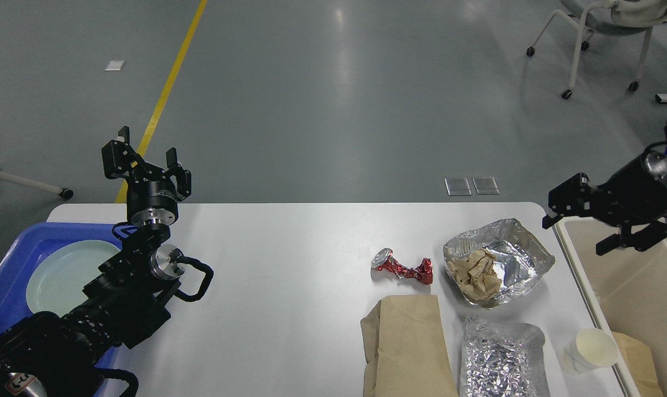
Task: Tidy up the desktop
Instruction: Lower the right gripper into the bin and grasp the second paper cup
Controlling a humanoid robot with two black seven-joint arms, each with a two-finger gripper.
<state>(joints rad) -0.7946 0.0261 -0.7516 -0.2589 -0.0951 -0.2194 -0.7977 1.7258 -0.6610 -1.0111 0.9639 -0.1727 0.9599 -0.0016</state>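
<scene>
A smooth grey floor (pixel 333 99) fills the room beyond the bench, glossy enough to carry pale streaks of overhead light down its middle. A yellow line (pixel 165 94) is painted along it, running away at a slant on the left. Near that line a small white scrap (pixel 115 65) lies flat on the floor. Two square metal floor plates (pixel 473 186) sit side by side close to the bench's far edge. A white-framed chair on castors (pixel 598 33) stands in the far right corner, and another castored leg (pixel 30 184) shows at the left edge.
</scene>
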